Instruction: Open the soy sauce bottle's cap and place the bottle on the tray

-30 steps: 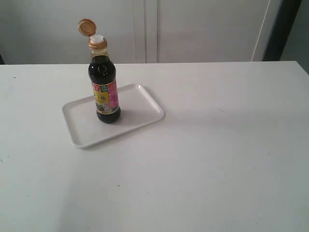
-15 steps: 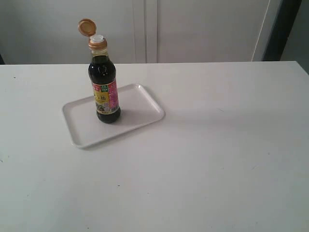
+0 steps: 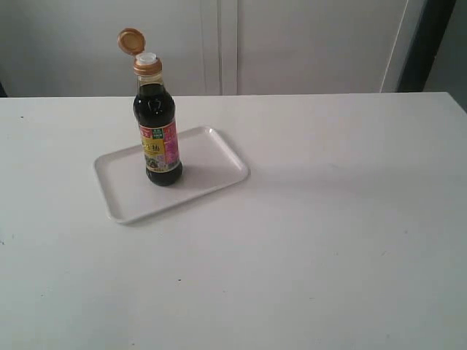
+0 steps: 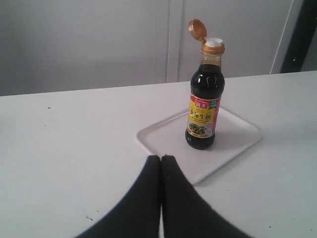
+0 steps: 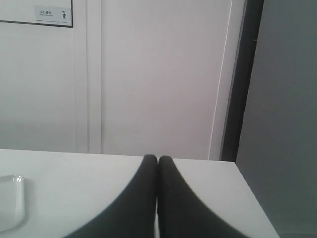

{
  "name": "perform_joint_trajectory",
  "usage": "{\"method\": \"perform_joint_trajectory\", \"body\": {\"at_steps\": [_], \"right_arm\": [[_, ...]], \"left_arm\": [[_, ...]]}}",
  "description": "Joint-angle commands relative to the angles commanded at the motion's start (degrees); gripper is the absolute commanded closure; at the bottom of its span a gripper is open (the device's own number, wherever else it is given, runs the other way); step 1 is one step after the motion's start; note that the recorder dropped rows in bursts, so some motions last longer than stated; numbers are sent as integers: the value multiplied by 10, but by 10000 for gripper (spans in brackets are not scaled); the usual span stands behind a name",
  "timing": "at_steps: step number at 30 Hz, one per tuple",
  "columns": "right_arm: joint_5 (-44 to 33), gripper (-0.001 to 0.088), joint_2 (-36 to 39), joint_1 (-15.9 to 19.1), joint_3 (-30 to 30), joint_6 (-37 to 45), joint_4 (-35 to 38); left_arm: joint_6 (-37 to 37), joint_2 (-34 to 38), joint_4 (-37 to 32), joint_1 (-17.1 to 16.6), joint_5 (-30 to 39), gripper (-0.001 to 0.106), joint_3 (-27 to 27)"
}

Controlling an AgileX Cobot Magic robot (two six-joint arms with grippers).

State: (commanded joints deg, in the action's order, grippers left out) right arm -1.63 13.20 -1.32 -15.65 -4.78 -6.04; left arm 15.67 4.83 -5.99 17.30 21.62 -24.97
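Note:
The soy sauce bottle (image 3: 157, 135) stands upright on the white tray (image 3: 208, 171), nothing touching it. Its copper-orange cap (image 3: 131, 41) is flipped open on its hinge and the white spout (image 3: 147, 57) shows. The left wrist view also has the bottle (image 4: 204, 106), the open cap (image 4: 196, 29) and the tray (image 4: 237, 134). My left gripper (image 4: 160, 157) is shut and empty, well short of the tray. My right gripper (image 5: 157, 158) is shut too, holding nothing, over the white table with only a corner of the tray (image 5: 12, 203) in sight. Neither gripper appears in the exterior view.
The white table (image 3: 328, 233) stretches around the tray. A light wall with vertical panel seams (image 3: 219, 44) stands behind it. A dark vertical strip (image 3: 430, 44) runs at the far right, and the table's right edge (image 5: 247, 188) shows in the right wrist view.

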Motion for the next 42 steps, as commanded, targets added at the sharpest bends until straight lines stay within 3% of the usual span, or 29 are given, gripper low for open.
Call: {"method": "perform_joint_trajectory", "body": {"at_steps": [11,13,15,18,26,34,42], "right_arm": [[0,868,0,0,0,0,1],[0,868,0,0,0,0,3],[0,868,0,0,0,0,3],[0,868,0,0,0,0,3],[0,868,0,0,0,0,3],[0,868,0,0,0,0,3],[0,868,0,0,0,0,3]], "left_arm": [[-3,0,-1,0,15,1053,1],[-33,0,-20,0,15,1053,1],[-62,0,32,0,15,1053,5],[-106,0,78,0,-8,1053,32],[-109,-12,80,-2,-10,1053,91],[-137,-48,103,-52,-11,1053,156],[-133,-48,103,-57,-67,1053,212]]}}
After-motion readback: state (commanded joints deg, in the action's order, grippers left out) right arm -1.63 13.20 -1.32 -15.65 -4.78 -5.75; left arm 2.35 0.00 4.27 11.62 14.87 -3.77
